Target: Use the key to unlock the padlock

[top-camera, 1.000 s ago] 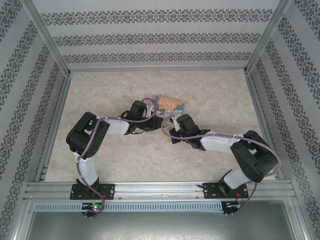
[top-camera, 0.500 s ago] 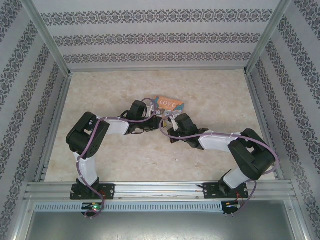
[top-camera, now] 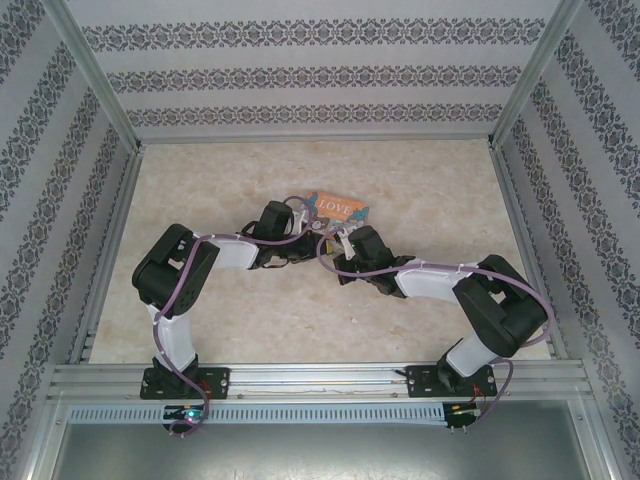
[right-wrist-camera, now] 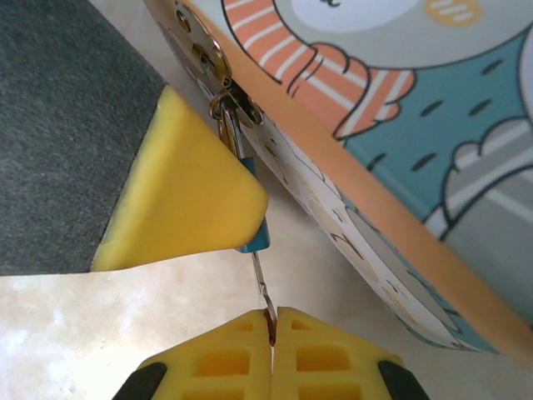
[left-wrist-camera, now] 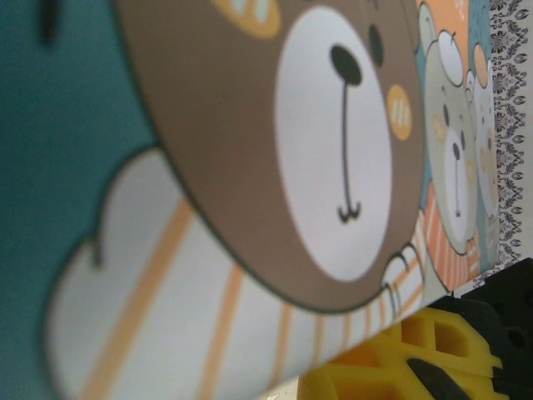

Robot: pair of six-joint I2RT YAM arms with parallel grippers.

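At the tin's (right-wrist-camera: 416, 125) hasp, the right wrist view is showing the right gripper (right-wrist-camera: 272, 321) clenching the key (right-wrist-camera: 261, 279) beneath the hanging padlock (right-wrist-camera: 257, 242), a detail too small from overhead. The left gripper's finger (right-wrist-camera: 179, 196) is covering the padlock, and its grip is impossible to tell.

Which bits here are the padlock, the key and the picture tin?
Padlock (right-wrist-camera: 256, 242), right wrist view: blue body's lower corner.
Key (right-wrist-camera: 261, 282), right wrist view: thin metal shaft.
Picture tin (right-wrist-camera: 433, 100), right wrist view: printed teal face.
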